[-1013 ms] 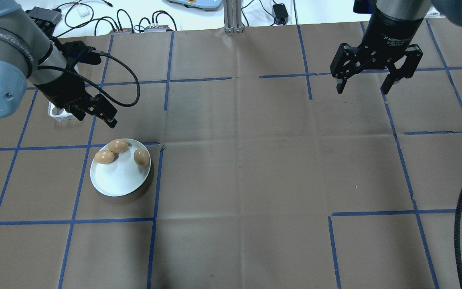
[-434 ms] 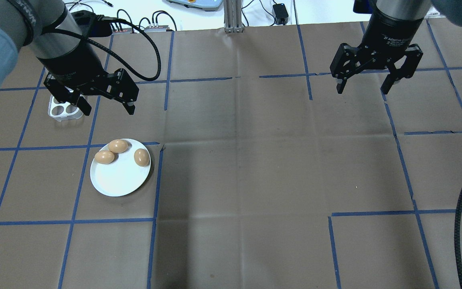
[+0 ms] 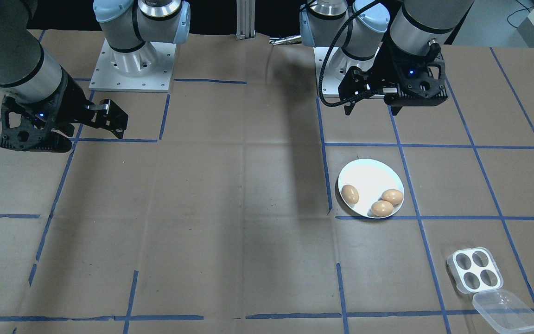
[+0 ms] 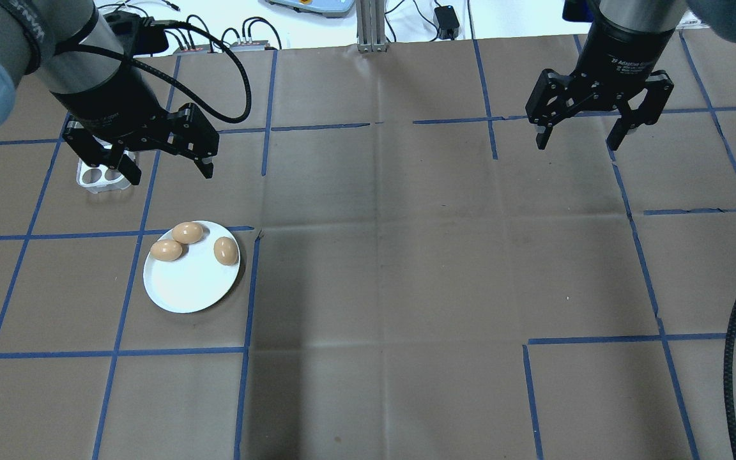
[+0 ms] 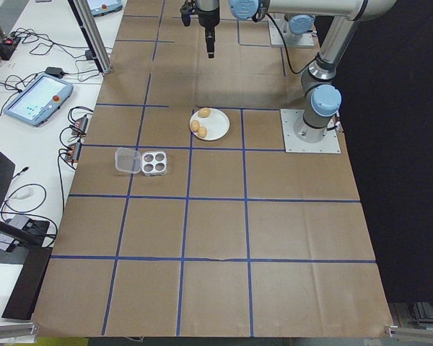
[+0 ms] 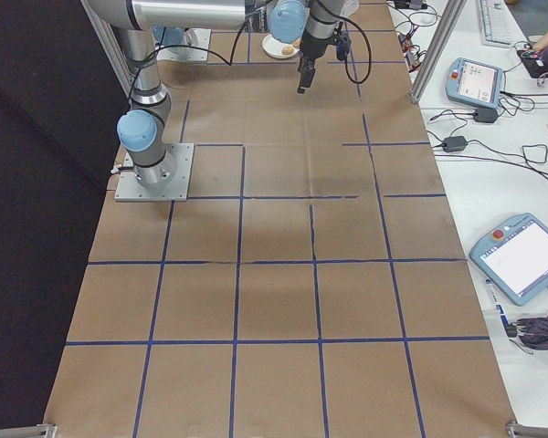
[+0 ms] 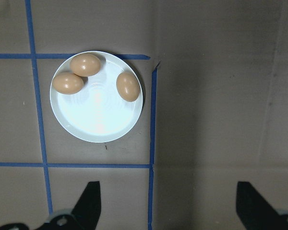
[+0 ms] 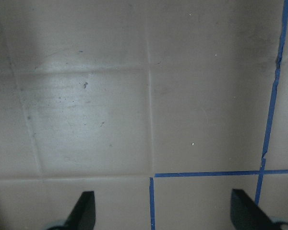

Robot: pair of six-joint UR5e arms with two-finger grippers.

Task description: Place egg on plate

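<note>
left claw (image 4: 165,158) released, empty, risen and swung away since a second ago | three eggs (image 4: 188,232) on plate (image 4: 189,287) below-ahead | right claw (image 4: 577,133) released, idle | placing looks done

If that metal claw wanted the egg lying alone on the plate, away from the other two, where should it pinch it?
Probably from straight above, across the narrow middle of the lone egg. It lies on its side on the plate, clear of the other two eggs, so the open left pincer has room for its fingers.
</note>
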